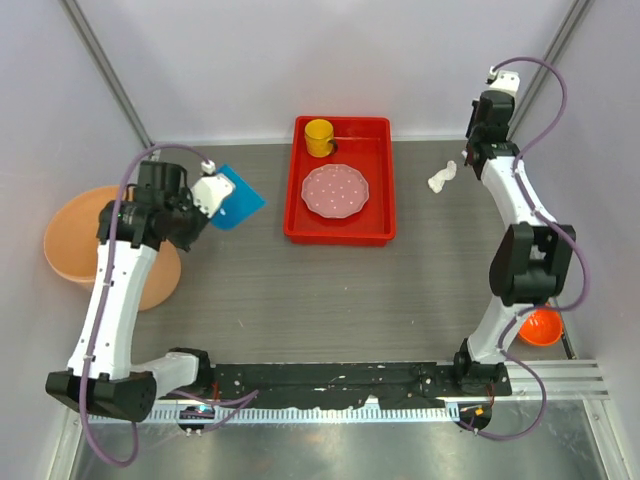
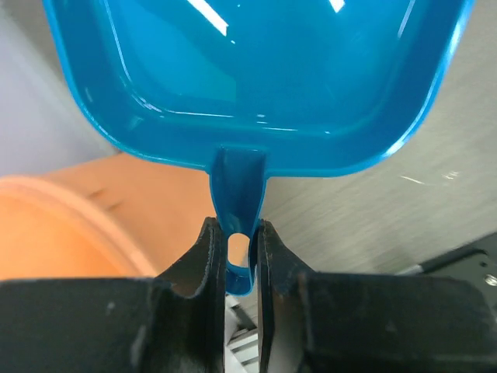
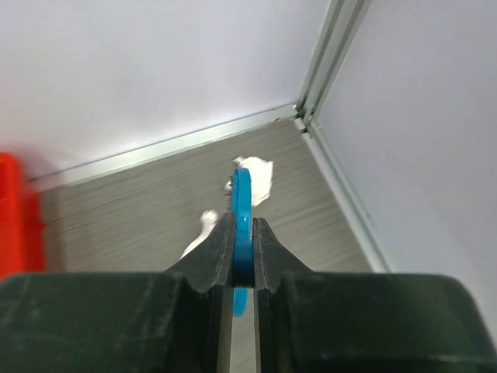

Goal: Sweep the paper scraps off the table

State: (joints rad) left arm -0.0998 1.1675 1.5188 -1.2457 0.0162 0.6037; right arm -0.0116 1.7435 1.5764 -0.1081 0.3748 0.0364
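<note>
One small cluster of paper scraps (image 1: 443,177) lies at the far right corner of the surface (image 1: 300,300), close to the back edge and well clear of the red tray (image 1: 340,237).

Right gripper (image 3: 242,225): clenched on a thin blue tool (image 3: 242,194), seen edge-on; its type cannot be told. In the right wrist view the scraps sit directly ahead of this gripper, between it and the corner, spreading slightly to the left of the tool's edge. The cluster's long axis runs diagonally, from near-left to far-right.

Left gripper (image 2: 237,227): clamped on the handle of a blue dustpan (image 2: 256,78), held raised by the left edge of the surface.

Finding: the right arm is much the nearer. The dustpan is well apart from the scraps, with the tray between them. Judgement: the coming move turns on getting the tool behind the scraps, on the corner side, and drawing them leftward and toward the near edge. Pushing forward would likely pack them against the back rail.
</note>
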